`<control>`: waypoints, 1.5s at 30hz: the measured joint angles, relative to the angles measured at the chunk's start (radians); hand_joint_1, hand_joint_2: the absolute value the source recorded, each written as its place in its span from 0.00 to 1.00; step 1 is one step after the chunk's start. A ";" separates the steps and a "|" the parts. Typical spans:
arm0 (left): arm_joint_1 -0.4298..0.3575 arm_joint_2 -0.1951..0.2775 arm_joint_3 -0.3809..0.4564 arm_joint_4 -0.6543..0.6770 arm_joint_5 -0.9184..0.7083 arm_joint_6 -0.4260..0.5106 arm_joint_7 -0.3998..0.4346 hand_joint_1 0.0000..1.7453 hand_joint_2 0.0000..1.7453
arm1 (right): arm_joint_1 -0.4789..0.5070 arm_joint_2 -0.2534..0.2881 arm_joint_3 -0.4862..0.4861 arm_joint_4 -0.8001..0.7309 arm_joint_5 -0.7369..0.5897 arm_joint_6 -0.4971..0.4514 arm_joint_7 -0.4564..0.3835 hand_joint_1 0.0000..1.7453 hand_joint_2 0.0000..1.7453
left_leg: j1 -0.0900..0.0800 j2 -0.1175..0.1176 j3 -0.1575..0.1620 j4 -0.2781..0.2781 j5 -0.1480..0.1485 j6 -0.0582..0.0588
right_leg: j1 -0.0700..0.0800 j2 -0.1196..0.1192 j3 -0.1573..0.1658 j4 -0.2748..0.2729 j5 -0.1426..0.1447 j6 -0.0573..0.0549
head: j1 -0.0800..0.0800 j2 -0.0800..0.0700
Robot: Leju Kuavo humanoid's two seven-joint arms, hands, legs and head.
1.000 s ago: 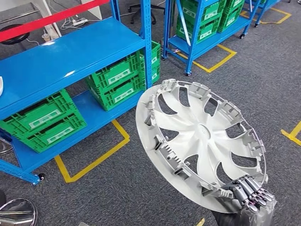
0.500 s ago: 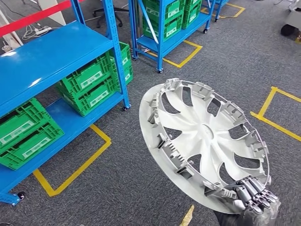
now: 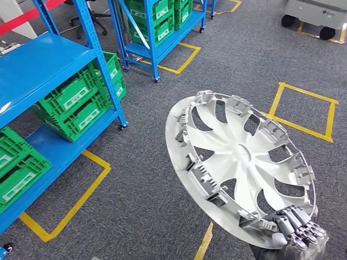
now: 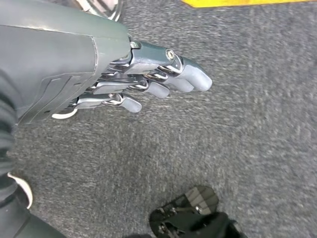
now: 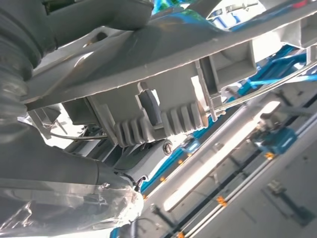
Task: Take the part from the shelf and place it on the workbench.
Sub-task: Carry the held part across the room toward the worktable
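Note:
The part is a large silver-white wheel cover [image 3: 241,162], its ribbed inner side facing me, tilted in the air above the grey carpet. My right hand [image 3: 296,230] grips its near rim at the lower right, fingers curled over the edge. Up close, the right wrist view looks along the cover's ribbed rim [image 5: 164,106]. My left hand [image 4: 149,79] hangs over the carpet with its fingers straight and nothing in them.
A blue shelf [image 3: 37,76] with green crates [image 3: 77,103] stands to the left, and a second blue rack [image 3: 159,27] sits behind it. Yellow tape squares [image 3: 302,108] mark the carpet. A white wheeled unit [image 3: 315,13] is at the far right.
The camera has turned to the right: the shelves slid left and a taped square and white unit came into view. The cover stays in my right hand.

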State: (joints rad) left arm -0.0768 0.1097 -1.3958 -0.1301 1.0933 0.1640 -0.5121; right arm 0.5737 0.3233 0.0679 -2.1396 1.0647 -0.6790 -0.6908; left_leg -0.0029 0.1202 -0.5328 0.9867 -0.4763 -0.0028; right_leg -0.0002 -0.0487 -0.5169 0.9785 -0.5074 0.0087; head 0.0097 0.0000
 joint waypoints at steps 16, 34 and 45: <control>0.003 0.003 -0.001 0.001 0.000 0.000 0.000 0.00 1.00 | 0.004 0.007 0.000 -0.003 0.000 0.000 0.000 1.00 1.00 | 0.011 -0.169 0.009 -0.003 -0.008 0.016 | -0.003 0.155 -0.063 0.028 0.037 0.005 | -0.004 0.000; 0.000 0.003 -0.001 0.004 0.000 0.000 -0.002 0.00 1.00 | 0.005 0.009 0.000 -0.007 -0.002 0.000 0.000 1.00 1.00 | 0.021 -0.082 -0.019 0.110 -0.099 -0.033 | -0.015 0.038 -0.020 0.022 0.004 -0.013 | -0.004 0.000; 0.014 0.022 -0.001 0.008 0.000 0.000 -0.001 0.00 1.00 | 0.006 0.012 0.000 -0.008 -0.003 0.000 -0.001 1.00 1.00 | -0.022 -0.192 -0.071 0.037 0.065 0.059 | -0.016 0.185 0.043 0.012 -0.040 -0.008 | -0.007 0.000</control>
State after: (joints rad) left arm -0.0624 0.1314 -1.3970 -0.1219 1.0936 0.1645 -0.5133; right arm 0.5793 0.3356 0.0679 -2.1476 1.0619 -0.6790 -0.6918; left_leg -0.0253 -0.0714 -0.6042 1.0241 -0.4117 0.0560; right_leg -0.0162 0.1363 -0.4739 0.9909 -0.5474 0.0006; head 0.0022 0.0000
